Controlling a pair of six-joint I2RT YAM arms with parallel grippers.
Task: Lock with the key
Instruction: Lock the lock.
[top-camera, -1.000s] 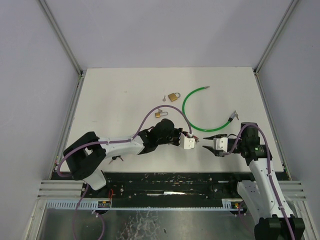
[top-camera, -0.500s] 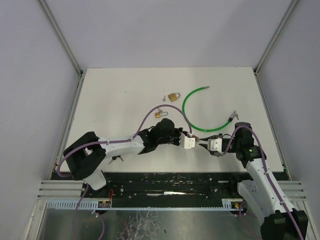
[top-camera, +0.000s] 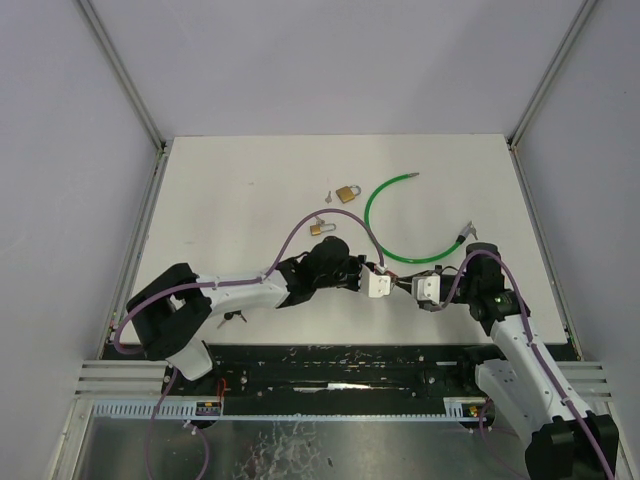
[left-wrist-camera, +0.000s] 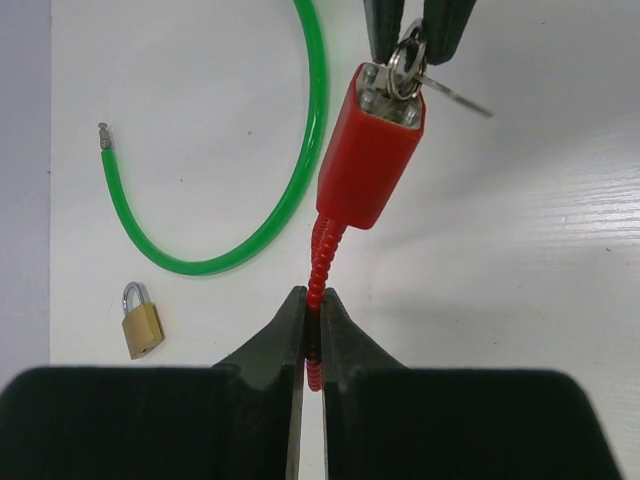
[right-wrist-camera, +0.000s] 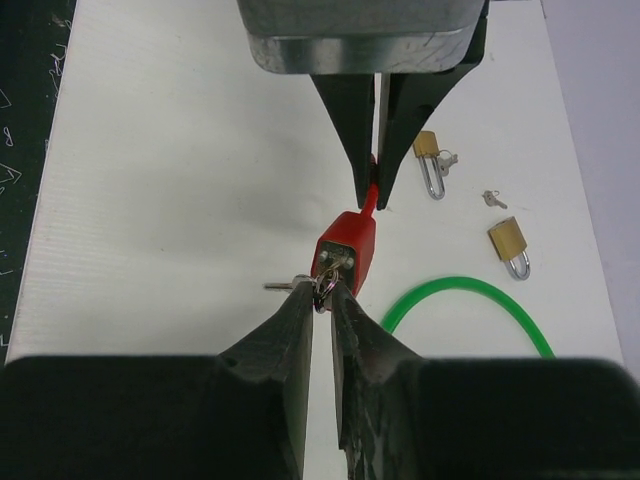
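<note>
Left fingers (left-wrist-camera: 275, 345) pressed together, right fingers (right-wrist-camera: 290, 340) close-set, facing each other.

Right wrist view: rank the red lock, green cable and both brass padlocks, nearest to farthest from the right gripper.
1. Red lock, at the right gripper's fingertips.
2. Green cable, lower right.
3. Brass padlock with keys, upper right, and plain brass padlock, far right: too close to call.

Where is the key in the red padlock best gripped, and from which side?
Grip the key by its head, which juts from the end of the red padlock. Come along the lock's axis, opposite the left hand pinching the shackle.
</note>
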